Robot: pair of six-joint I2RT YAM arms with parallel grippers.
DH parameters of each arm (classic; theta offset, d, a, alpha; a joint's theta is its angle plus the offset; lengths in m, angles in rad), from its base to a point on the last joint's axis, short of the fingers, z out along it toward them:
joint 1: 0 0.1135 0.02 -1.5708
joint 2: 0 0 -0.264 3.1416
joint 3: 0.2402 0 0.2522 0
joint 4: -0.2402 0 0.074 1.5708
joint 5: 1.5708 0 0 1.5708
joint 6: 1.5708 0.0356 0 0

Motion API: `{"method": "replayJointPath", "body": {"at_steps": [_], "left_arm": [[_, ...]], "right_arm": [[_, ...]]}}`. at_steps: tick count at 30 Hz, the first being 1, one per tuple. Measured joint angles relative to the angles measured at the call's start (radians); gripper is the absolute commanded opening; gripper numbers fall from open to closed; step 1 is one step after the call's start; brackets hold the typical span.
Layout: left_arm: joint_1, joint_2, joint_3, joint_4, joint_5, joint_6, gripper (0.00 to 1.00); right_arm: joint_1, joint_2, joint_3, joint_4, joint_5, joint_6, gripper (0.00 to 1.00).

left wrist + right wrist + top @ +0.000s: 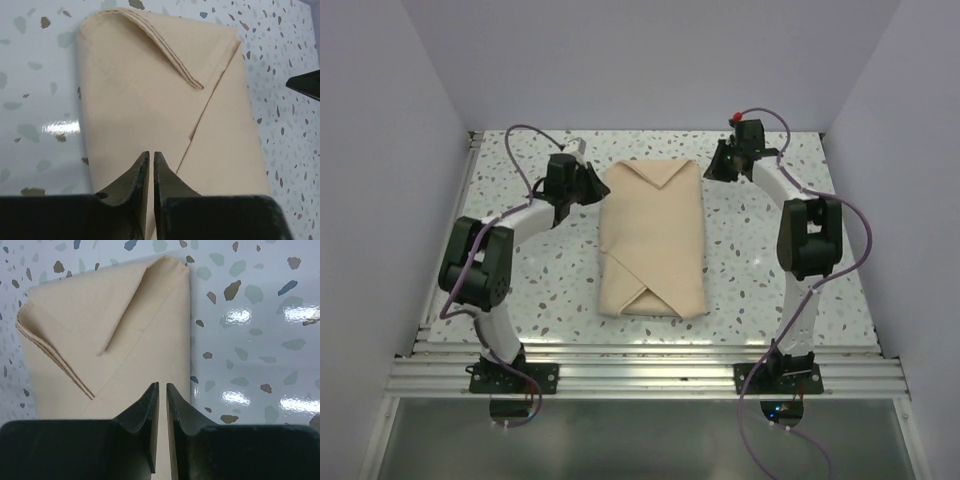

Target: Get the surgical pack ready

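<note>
Tan cloth, folded envelope-style into a smooth oblong surgical pack (652, 240), lies on the speckled table (760, 290) between my left claw (151, 156) and right claw (162, 386), both pinched nearly together, holding nothing.

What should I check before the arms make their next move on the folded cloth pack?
1. The surgical pack is folded shut, flaps crossing on top: ok.
2. It lies flat on the table, away from the edges: ok.
3. The left gripper has nothing visible between its nearly closed jaws: ok.
4. The right gripper has nothing visible between its nearly closed jaws: ok.
5. Whether the tray and instruments are inside: cannot tell, the cloth hides them.
</note>
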Motion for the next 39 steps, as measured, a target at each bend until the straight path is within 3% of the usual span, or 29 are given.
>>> {"method": "replayJointPath", "body": {"at_steps": [2,5,15,24,39], "left_arm": [[0.005,0.103,0.091,0.018,0.059,0.001,0.02],[0.008,0.218,0.202,0.023,0.113,0.002,0.00],[0.050,0.376,0.359,0.018,0.140,0.003,0.00],[0.076,0.518,0.434,0.018,0.139,0.000,0.00],[0.077,0.586,0.578,-0.045,0.042,0.006,0.00]], "right_arm": [[-0.013,0.020,-0.003,0.014,-0.037,0.011,0.08],[-0.010,0.058,-0.003,0.038,-0.084,0.028,0.00],[-0.007,0.219,0.051,0.068,-0.155,0.090,0.00],[-0.018,0.229,0.059,0.087,-0.129,0.127,0.00],[-0.031,0.272,0.124,0.098,-0.103,0.152,0.00]]}}
